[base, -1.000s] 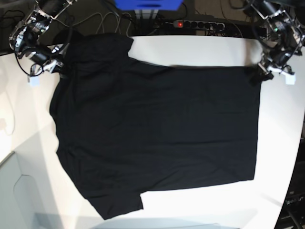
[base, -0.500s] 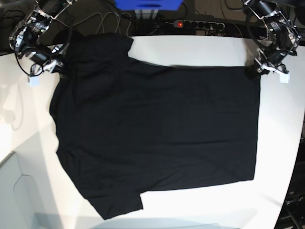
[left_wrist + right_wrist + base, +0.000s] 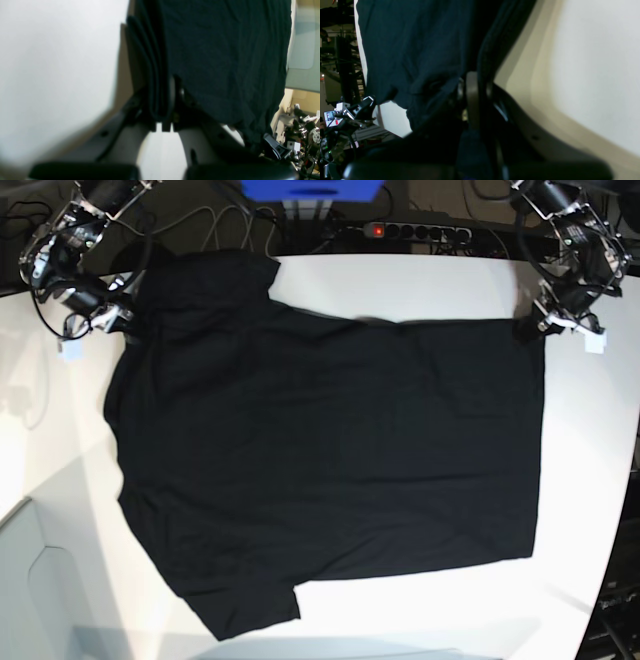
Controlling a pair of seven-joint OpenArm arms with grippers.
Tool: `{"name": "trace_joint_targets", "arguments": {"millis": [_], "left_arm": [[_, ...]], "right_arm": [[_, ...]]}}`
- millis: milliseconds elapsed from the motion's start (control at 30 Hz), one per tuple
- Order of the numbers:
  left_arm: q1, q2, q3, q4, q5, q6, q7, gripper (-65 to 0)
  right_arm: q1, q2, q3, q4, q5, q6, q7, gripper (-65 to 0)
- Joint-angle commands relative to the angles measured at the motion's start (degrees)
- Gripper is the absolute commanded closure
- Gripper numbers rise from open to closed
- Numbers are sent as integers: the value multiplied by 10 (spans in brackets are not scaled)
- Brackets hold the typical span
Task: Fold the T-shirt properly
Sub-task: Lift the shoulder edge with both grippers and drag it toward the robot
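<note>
The shirt (image 3: 330, 460) lies flat across most of the desk (image 3: 420, 285), one sleeve at the far left and another at the near left, its straight hem running down the right side.

My left pincer (image 3: 163, 105) sits at the shirt's far right corner. Its jaws are nearly together, clamped on a thick bunched fold of the black cloth, which stands up between them in my left wrist view. In the base view this pincer (image 3: 548, 325) is right on that corner.

My right pincer (image 3: 473, 100) is at the far left, by the shoulder, and is closed down on a ridge of cloth there. From the base view it (image 3: 112, 318) touches the shirt's left edge.

A power strip (image 3: 415, 230) lies beyond the desk's far edge.
</note>
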State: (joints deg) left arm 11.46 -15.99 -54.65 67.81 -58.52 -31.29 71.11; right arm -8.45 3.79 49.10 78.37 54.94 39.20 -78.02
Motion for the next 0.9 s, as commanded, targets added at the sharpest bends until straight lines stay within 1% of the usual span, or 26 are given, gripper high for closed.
{"name": "trace_joint_targets", "arguments": {"millis": [0, 300, 333, 367, 400, 433, 500, 533, 567, 600, 667, 767, 867], "left_arm": [[1, -8, -3, 6, -3, 1, 2, -12], [-3, -8, -2, 6, -2, 2, 2, -12], [-3, -8, 0, 5, 5, 3, 0, -12], [-5, -8, 8, 5, 27, 8, -11, -12], [-15, -7, 27, 6, 54, 28, -24, -14], [-25, -7, 51, 4, 85, 52, -36, -15], [-36, -7, 107, -17, 150, 94, -59, -14], [-39, -7, 131, -32, 172, 103, -65, -14], [-46, -8, 154, -51, 181, 105, -78, -15], [-51, -8, 165, -68, 180, 105, -95, -15], [-52, -8, 163, -88, 167, 110, -124, -16], [-41, -6, 165, -90, 147, 112, -130, -16], [-42, -4, 165, -97, 161, 113, -147, -17]], "right_arm": [[-3, 5, 1, 1, -38, 8, -20, 0], [-4, 5, 1, 1, -39, 8, -20, 0], [-4, 5, 1, -1, -40, 8, -20, 0], [-3, 5, 1, -3, -41, 8, -20, 0], [-2, 4, 1, -7, -47, 8, -20, 0], [-1, 2, 1, -15, -58, 2, -15, 0], [18, -10, 3, -43, -80, -52, -5, 0], [24, -11, 4, -66, -92, -79, -2, 0], [30, -9, 4, -93, -97, -104, -2, 0], [38, -8, 3, -121, -97, -120, 1, 0], [44, -2, 4, -163, -96, -121, 8, 0], [46, -6, -5, -171, -96, -122, 20, 0], [52, -26, -42, -171, -95, -123, 30, 0]]}}
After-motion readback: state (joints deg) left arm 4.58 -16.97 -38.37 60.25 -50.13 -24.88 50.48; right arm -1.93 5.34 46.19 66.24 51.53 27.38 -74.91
